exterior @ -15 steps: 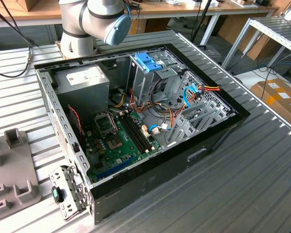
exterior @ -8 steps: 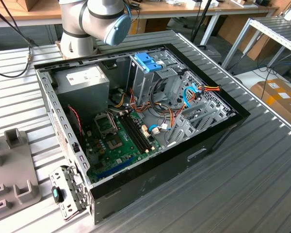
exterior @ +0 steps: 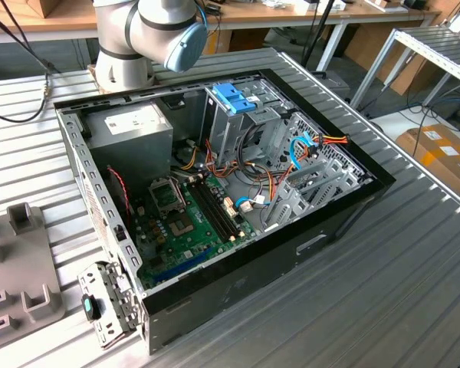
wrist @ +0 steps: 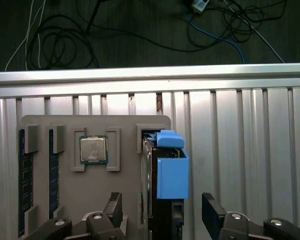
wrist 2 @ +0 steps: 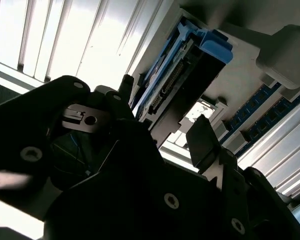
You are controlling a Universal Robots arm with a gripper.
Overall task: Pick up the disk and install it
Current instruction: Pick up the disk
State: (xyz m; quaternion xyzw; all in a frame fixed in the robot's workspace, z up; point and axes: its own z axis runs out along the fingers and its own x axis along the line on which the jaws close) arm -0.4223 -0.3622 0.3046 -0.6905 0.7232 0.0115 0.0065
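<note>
1. A silver-grey tubular robot arm (exterior: pixel 126 34) stands at the top of the exterior view, built of thick, rounded cylindrical joints.
2. A round light-blue plastic cap (exterior: pixel 185 42) closes one joint's end.
3. In the second wrist view, the black matte hand (wrist 2: pixel 165 115) has an angular housing dotted with pale round screw heads (wrist 2: pixel 171 201).
4. In the first wrist view, its fingers (wrist: pixel 211 212) are two flat black blocks, each on a black mount (wrist: pixel 235 218).

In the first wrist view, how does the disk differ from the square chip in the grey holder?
The disk stands on its edge in a slot; the square chip lies flat in a recess. The disk is dark with light-blue plastic rails; the chip has a silver top with a green border. Both sit in the grey holder.
</note>
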